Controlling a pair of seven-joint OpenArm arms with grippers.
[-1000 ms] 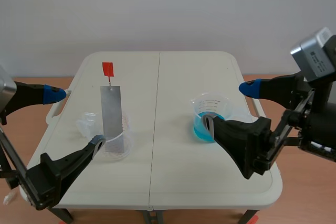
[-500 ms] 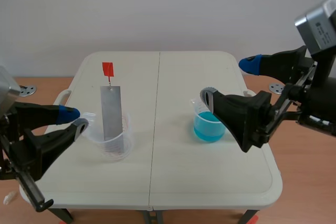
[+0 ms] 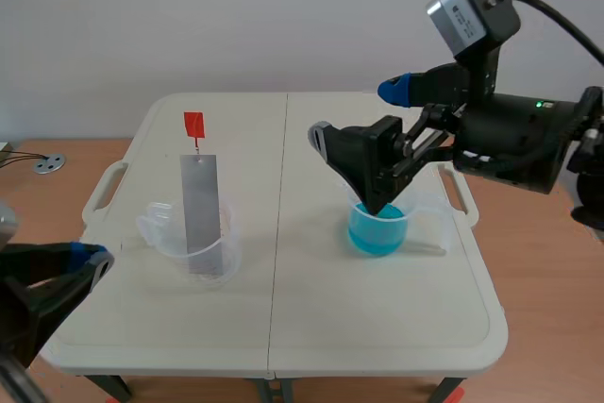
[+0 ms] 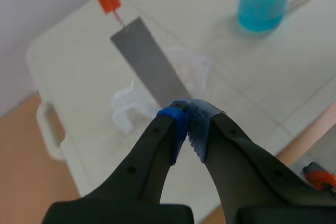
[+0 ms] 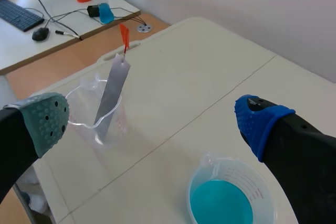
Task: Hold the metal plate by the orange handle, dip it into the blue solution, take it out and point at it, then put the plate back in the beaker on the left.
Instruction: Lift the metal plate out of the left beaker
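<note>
The metal plate stands in the clear beaker on the left, orange handle up, ahead of the left gripper, which is clenched on nothing. The right gripper gapes wide over the blue solution. Only the right wrist view shows a desk with a keyboard beyond the white table.

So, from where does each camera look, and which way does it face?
Scene view: at the robot's middle, faces across the table to the wall; shows the left gripper low, the right gripper raised above the blue beaker.
Left wrist view: behind its shut gripper, faces the metal plate in the clear beaker.
Right wrist view: high above the table, looks down past its open gripper.
Shared by all: metal plate and both beakers.
</note>
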